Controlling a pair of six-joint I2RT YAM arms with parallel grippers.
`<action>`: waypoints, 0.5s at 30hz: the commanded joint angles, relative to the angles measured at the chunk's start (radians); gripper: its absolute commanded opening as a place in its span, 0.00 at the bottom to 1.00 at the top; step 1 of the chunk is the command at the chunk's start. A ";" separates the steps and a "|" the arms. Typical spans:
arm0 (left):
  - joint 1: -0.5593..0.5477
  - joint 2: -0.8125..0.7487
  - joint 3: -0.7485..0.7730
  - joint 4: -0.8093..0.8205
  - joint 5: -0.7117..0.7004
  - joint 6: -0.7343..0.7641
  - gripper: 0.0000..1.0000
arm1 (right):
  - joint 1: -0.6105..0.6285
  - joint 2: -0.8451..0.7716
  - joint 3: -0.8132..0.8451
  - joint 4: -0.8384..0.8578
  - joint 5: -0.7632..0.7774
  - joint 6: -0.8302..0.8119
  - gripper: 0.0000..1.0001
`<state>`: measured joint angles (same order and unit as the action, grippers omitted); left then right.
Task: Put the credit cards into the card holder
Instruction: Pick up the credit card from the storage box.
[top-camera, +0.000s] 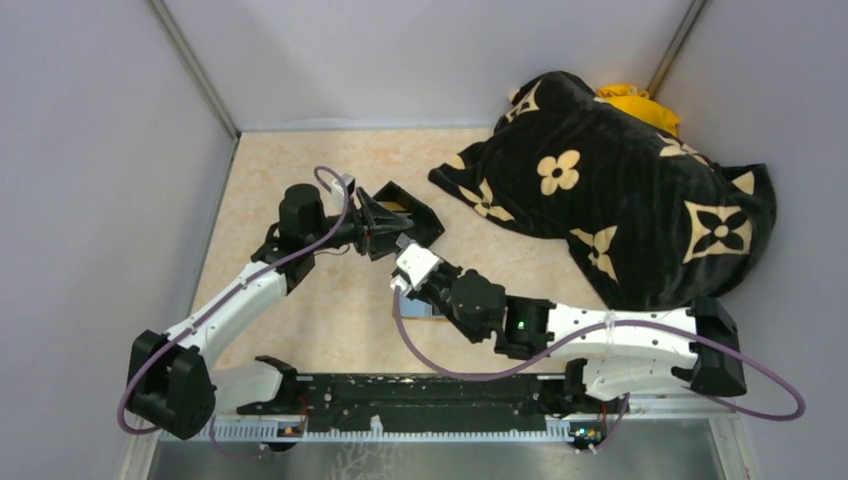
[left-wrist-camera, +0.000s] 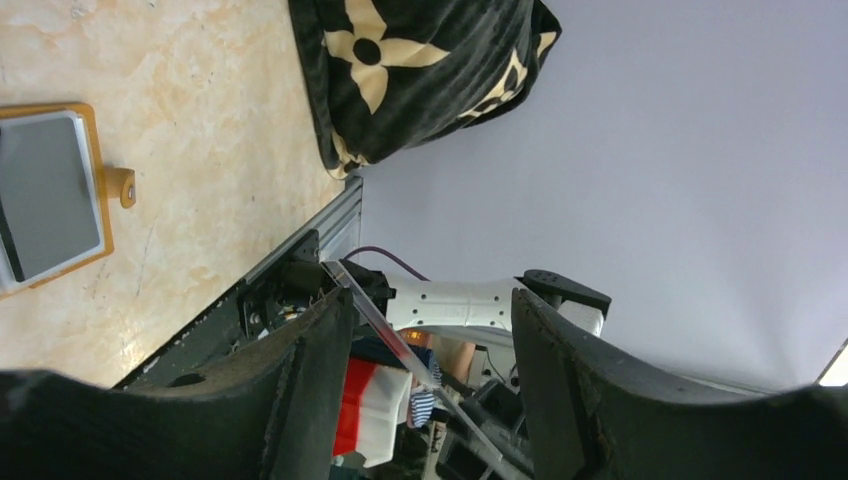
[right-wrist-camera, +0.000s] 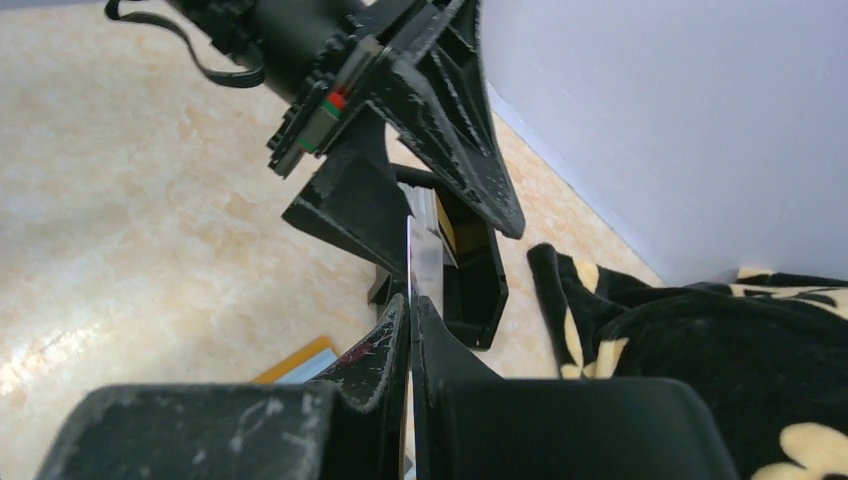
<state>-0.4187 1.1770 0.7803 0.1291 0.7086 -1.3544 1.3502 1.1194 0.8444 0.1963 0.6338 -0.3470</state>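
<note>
Above the beige marbled table (top-camera: 300, 180), my right gripper (right-wrist-camera: 410, 310) pinches one credit card (right-wrist-camera: 425, 255) edge-on between the spread jaws of my left gripper (left-wrist-camera: 430, 300). The card holder (left-wrist-camera: 50, 195) lies open on the table beneath. The risk, as I judge it: if the right lets go before the left clamps, the thin card drops, perhaps into the black box (right-wrist-camera: 485, 270) just behind.

We find the holder (left-wrist-camera: 50, 190) flat on the table (top-camera: 300, 170), box (top-camera: 425, 222) behind it, blanket (top-camera: 620, 190) back right.
</note>
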 joint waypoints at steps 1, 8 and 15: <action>0.007 0.023 -0.029 0.106 0.107 -0.045 0.63 | 0.068 0.044 0.008 0.094 0.100 -0.129 0.00; 0.006 0.015 -0.058 0.171 0.153 -0.069 0.42 | 0.126 0.083 -0.006 0.111 0.193 -0.203 0.00; 0.007 0.013 -0.103 0.270 0.187 -0.114 0.04 | 0.138 0.095 -0.014 0.112 0.246 -0.230 0.00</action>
<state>-0.4179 1.2022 0.6968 0.2882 0.8337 -1.4391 1.4734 1.2064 0.8307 0.2680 0.8124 -0.5442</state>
